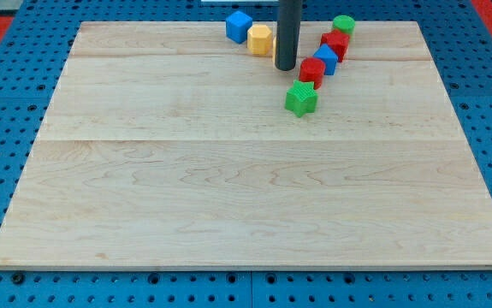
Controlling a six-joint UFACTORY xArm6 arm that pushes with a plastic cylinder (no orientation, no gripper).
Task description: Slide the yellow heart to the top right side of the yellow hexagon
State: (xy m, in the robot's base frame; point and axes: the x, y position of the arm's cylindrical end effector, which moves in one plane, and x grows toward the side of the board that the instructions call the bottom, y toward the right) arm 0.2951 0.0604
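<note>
The yellow hexagon [260,39] sits near the board's top edge, just right of a blue cube [239,26]. My rod comes down from the view's top, and my tip [285,68] rests on the board just right of and slightly below the hexagon. I cannot make out the yellow heart; the rod may be hiding it. To the right of my tip is a red block [311,71].
A diagonal row of blocks runs up to the right from the red block: a blue block [325,59], a second red block [334,43] and a green round block [343,24]. A green star-like block [301,98] lies below them. The wooden board [228,188] lies on a blue pegboard.
</note>
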